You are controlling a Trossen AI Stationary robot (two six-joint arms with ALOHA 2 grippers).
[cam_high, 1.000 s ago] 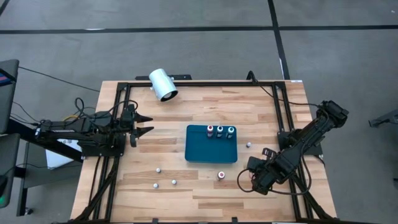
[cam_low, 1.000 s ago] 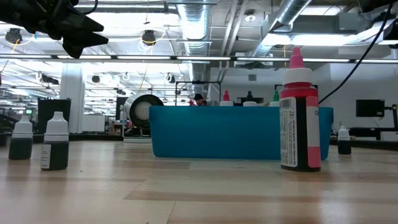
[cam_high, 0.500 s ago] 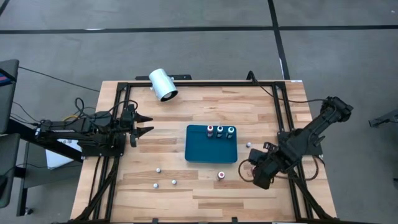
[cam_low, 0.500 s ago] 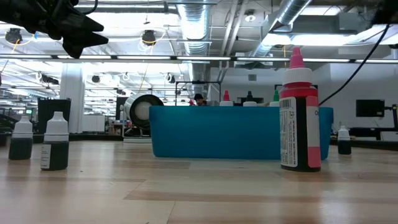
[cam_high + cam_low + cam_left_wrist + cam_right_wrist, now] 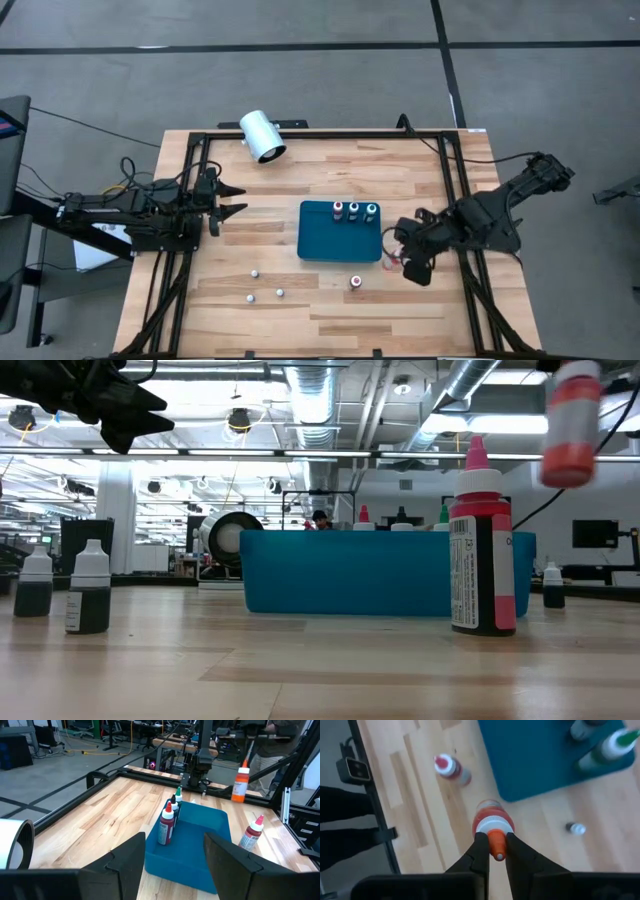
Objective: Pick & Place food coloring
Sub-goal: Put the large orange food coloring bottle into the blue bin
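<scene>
My right gripper (image 5: 493,851) is shut on an orange food coloring bottle (image 5: 491,818) in the air just right of the blue tray (image 5: 340,245). That bottle also shows in the low view (image 5: 571,422) and the left wrist view (image 5: 241,782). Three bottles (image 5: 354,211) stand upright along the tray's far wall. A red bottle (image 5: 356,283) stands on the table near the tray's near edge. My left gripper (image 5: 236,200) waits open at the table's left side, above the wood. My right gripper pinches the orange bottle's nozzle tip (image 5: 495,843), above its white collar, between the two fingers (image 5: 480,851). The fingers come from above, pointing down. The bottle hangs upright below them, lifted clear of the table.
Several small dark bottles stand on the wood: three near the near-left (image 5: 254,272) (image 5: 280,293) (image 5: 248,298) and one right of the tray (image 5: 400,233). A large white cylinder (image 5: 262,136) lies at the far edge. Black frame rails (image 5: 452,170) border the table.
My right gripper, shut on the orange bottle, has swung from the table's near-right area toward the far edge and the tray's right side. The bottle has come into the low view's upper right. The left arm has kept still.
</scene>
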